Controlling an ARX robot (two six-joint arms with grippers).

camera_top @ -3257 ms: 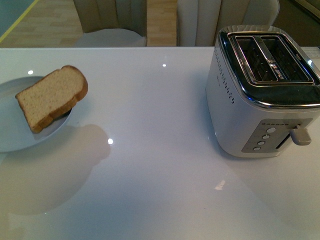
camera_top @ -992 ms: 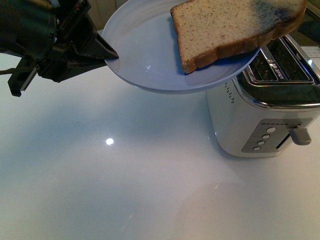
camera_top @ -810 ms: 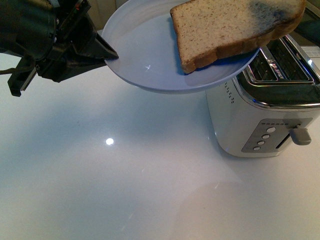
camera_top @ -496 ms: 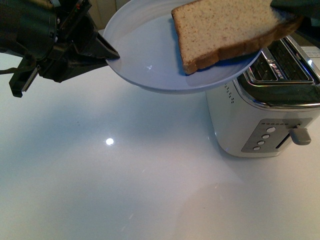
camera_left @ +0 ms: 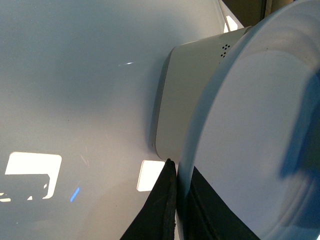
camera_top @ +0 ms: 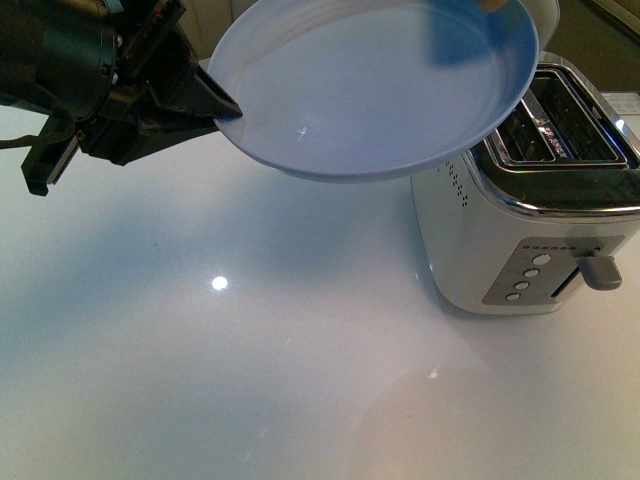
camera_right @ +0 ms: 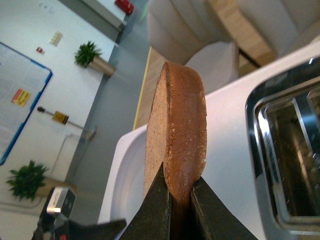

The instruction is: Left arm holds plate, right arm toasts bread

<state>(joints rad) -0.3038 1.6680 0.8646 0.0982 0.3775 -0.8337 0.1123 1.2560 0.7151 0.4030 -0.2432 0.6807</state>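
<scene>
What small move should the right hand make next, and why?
Probably carry the brown-crusted wholemeal bread slice over an open slot of the silver toaster: the right hand grips it upright, off the round pale blue plate.

- 1 plate (camera_top: 370,90), held up just right of centre
- 1 bread slice (camera_right: 177,130), seen only in right wrist cam
- 1 toaster (camera_top: 500,240) at right, w/ 2 slots (camera_top: 560,120) on top, 4 round buttons (camera_top: 528,272) & 1 lever (camera_top: 600,272) on near face
- 2 grippers: left gripper (camera_top: 222,106) pinching plate rim, right gripper (camera_right: 181,189) clamping the slice
- 1 table (camera_top: 250,350)
- 2 potted plants (camera_right: 89,52), far off in the room
</scene>
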